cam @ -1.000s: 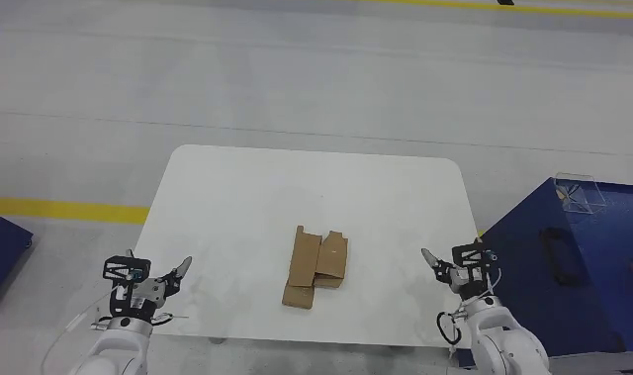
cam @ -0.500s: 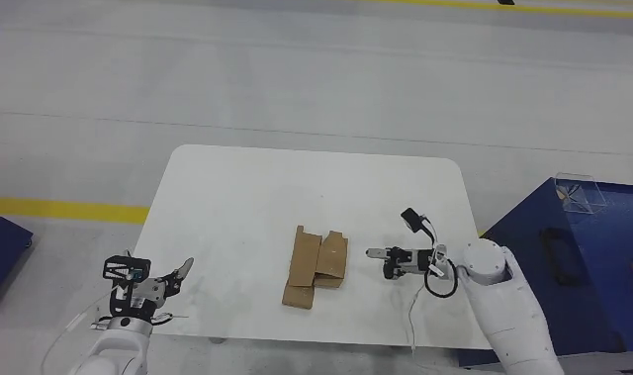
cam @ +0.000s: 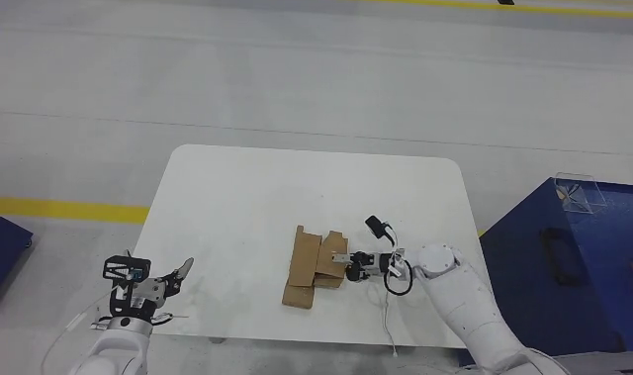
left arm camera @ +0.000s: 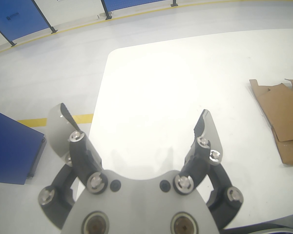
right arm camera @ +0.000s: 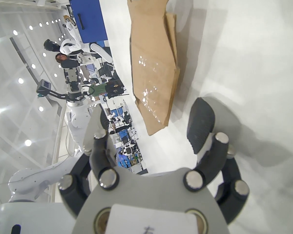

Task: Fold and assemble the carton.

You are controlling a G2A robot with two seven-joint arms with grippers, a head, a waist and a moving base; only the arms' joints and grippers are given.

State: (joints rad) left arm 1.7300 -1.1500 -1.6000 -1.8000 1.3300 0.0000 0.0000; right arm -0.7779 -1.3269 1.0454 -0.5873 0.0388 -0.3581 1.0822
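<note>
Right claw (cam: pixel 343 259) neared carton (cam: pixel 307 266); contact unclear.

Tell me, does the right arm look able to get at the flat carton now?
Probably yes. The right gripper is open and close beside the carton, at its edge, and nothing lies between them on the table.
</note>
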